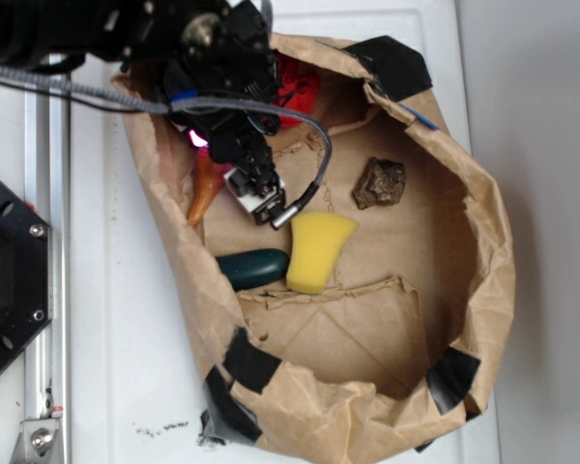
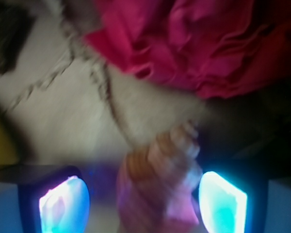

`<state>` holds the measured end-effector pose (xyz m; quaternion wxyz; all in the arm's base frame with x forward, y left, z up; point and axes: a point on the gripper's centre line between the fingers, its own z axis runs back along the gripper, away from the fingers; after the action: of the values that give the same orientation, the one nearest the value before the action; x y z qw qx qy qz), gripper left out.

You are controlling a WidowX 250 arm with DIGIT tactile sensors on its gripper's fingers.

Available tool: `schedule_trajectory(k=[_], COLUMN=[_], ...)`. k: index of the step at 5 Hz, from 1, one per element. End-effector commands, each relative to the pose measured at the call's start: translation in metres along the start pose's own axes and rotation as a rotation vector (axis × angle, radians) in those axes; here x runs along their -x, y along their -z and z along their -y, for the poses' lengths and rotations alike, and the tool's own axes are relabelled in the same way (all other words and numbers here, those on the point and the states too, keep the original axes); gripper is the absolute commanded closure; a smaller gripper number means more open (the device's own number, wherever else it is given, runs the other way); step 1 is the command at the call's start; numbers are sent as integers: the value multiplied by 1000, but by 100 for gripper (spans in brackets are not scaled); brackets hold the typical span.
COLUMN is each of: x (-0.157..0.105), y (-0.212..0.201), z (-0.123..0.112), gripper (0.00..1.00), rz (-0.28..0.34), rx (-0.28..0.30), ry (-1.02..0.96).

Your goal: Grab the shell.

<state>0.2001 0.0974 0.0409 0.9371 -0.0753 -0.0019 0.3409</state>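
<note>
The gripper (image 2: 143,199) stands with its jaws spread, 1 glowing pad (image 2: 64,204) on each side of the shell (image 2: 157,165). The pads are not yet touching it, so nothing is gripped. In the wrist view the ridged spire of the shell lies between the pads, slightly nearer the right one. In the exterior view only the orange tail of the shell (image 1: 202,188) shows, against the left wall of the paper bag (image 1: 483,242) – the arm hides the rest.

Risks from this position:
- Off-centre closure. The right pad probably meets the shell first and may push or roll it sideways.
- The spire is tapered and ridged. A grip on the sloping part could squeeze the shell out of the jaws.
- The red cloth (image 2: 203,43) lies just beyond the shell. Further forward travel could snag a fold.
- The wrist view is blurred, so the exact gap at each pad cannot be judged.

Clearances:
- Left: the bag wall is close – little room for lateral correction.
- Right and toward the bag's near end: the floor is open as far as the yellow sponge (image 1: 318,249) and the dark green object (image 1: 253,266).
- The brown rock (image 1: 380,183) is well apart.
- Straight up is the freest exit path.
</note>
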Motion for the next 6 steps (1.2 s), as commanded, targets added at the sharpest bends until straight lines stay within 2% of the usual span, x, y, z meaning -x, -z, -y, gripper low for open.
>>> schedule_trajectory(k=[1, 2, 3, 4, 5, 6], x=[-8, -7, -8, -2, 2, 5], y=[-15, -16, -16, -30, -49, -56], z=[-23, -21, -14, 10, 39, 55], gripper=[100, 100, 100, 100, 100, 100], rz=[35, 35, 69, 72, 18, 25], rx=[-9, -6, -4, 51, 83, 92], ry=[-86, -92, -103, -104, -130, -127])
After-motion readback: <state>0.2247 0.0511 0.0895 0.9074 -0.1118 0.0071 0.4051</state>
